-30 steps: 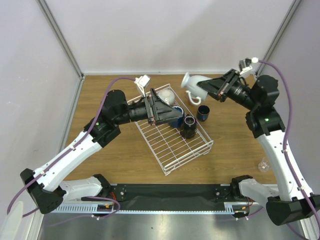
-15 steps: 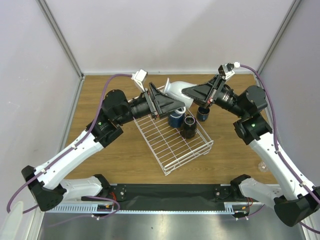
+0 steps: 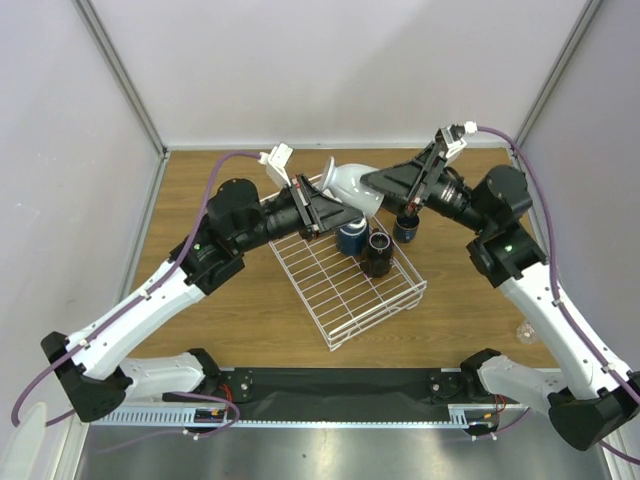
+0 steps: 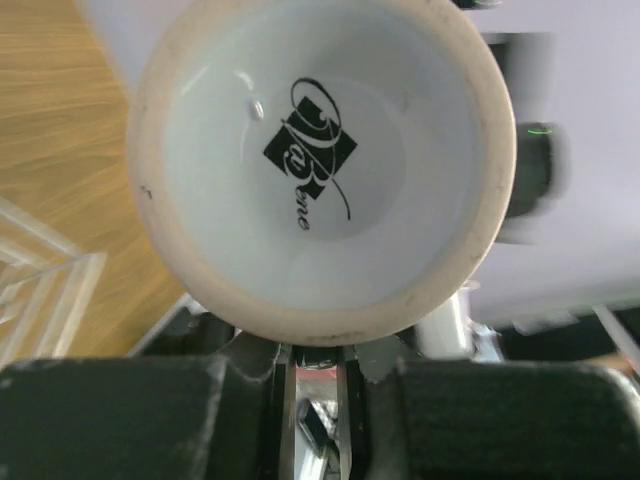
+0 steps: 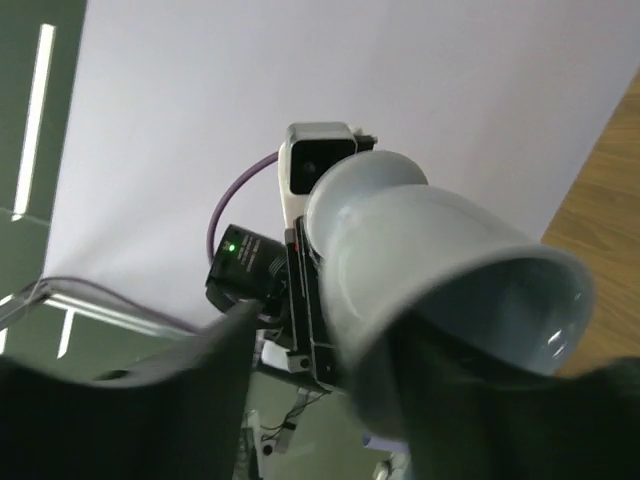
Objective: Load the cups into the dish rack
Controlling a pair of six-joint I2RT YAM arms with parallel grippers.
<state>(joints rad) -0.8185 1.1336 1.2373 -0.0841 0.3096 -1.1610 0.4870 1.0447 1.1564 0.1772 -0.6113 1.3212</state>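
Now the cream-white mug (image 3: 350, 184) is in the air, lying on its side above the far corner of the dish rack (image 3: 335, 300), at about 12 o'clock from the rack's middle. It touches neither the wires nor the table (image 3: 200, 190). The right gripper (image 3: 373, 182) is at its 3 o'clock side and is letting go of it at the mouth end, with the flared rim just in front of its own camera. The left gripper (image 4: 313, 378) is at the 9 o'clock side, at the foot. Its jaws stand close together just under the base ring with the printed mark, but whether they pinch a part of the mug I cannot tell. In the rack a navy blue mug (image 3: 350, 238) and a black mug (image 3: 377, 255) stand close together at about 1 o'clock. A dark navy mug (image 3: 405, 228) stands on the table just outside the rack at 2 o'clock. I judge the held mug to be stiff, rather heavy for its size, and slippery because it is glazed. It would probably chip if it fell on the wires or the other mugs. The safest hold is probably across the thick wall near the rim, or on the handle, which I cannot find here.
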